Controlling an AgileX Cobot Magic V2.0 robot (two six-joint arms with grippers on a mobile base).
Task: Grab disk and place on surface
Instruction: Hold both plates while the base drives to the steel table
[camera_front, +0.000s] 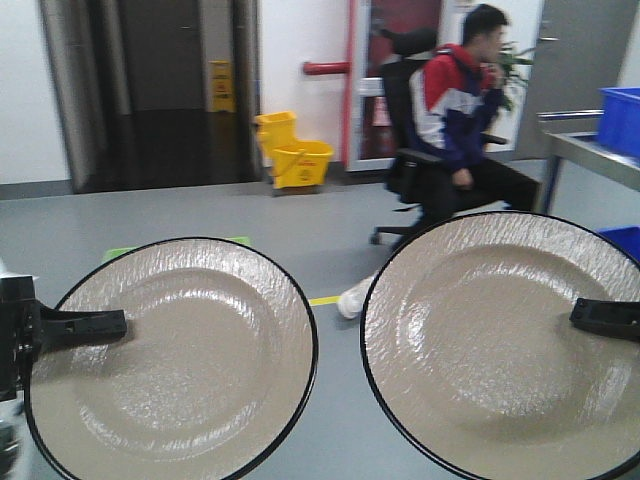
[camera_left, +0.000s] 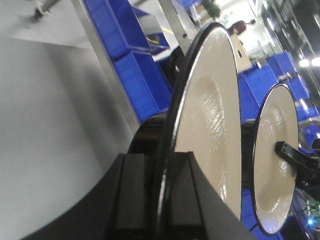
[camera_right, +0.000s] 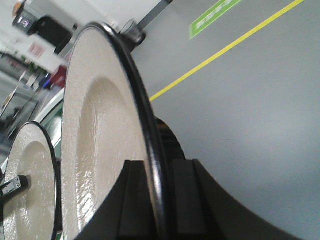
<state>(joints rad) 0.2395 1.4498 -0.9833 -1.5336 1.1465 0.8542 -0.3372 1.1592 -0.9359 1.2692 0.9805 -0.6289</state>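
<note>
The left gripper (camera_left: 159, 200) is clamping the rim of a beige, black-edged disk (camera_front: 180, 360) in the lower left of the front view. The right gripper (camera_right: 157, 195) is clamping a second disk (camera_front: 490, 340) in the lower right, jaws closed on the edges, likely so the faces are left free and the two are hanging side by side without touching. The dark tabletop meant to receive them is not showing in any view; a seated person (camera_front: 460, 110) in the upper right, a yellow mop bucket (camera_front: 292, 152) at top centre and blue bins (camera_front: 622, 118) at the right edge are sitting well back, blocking nothing.
</note>
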